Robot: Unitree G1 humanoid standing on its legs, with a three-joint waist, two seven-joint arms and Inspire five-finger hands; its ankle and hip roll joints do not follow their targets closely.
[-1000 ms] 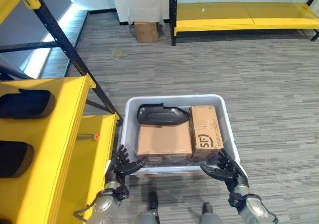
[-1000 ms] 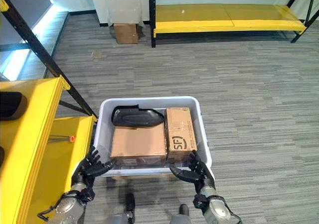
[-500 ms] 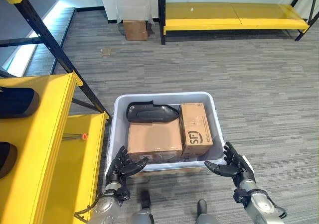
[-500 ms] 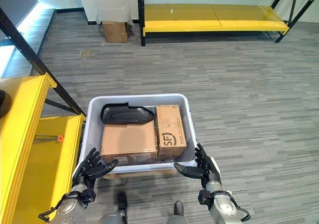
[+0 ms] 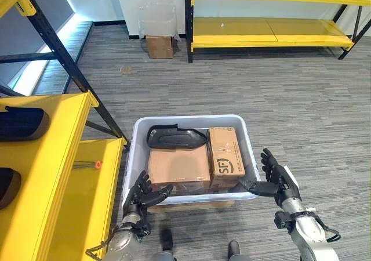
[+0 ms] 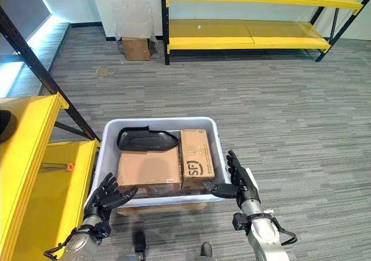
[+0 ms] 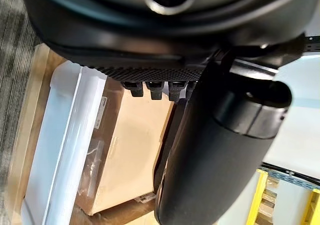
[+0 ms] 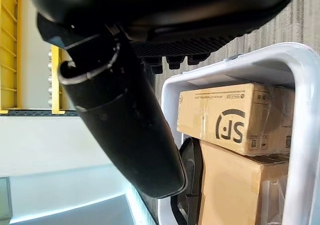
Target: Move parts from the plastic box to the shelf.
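Since a second ago the right hand (image 5: 277, 180) has swung out from the near rim of the white plastic box (image 5: 130, 161) to its right side, fingers spread and holding nothing. Left hand (image 5: 141, 194) stays at the near left corner, fingers also spread, thumb by the rim, gripping nothing. Both hands flank the box, probably readying to reach in or steady it. Inside lie the parts: a black moulded part (image 5: 175, 137) at the far side, a large cardboard box (image 5: 178, 167) near it, and a smaller cardboard box (image 5: 225, 157) to its right. A yellow shelf (image 5: 55, 174) with black uprights stands to the left, already holding dark parts (image 5: 23, 123). Grey striped carpet (image 5: 290, 98) covers the floor; another yellow rack (image 5: 266, 26) and a small carton (image 5: 159, 46) stand at the far wall
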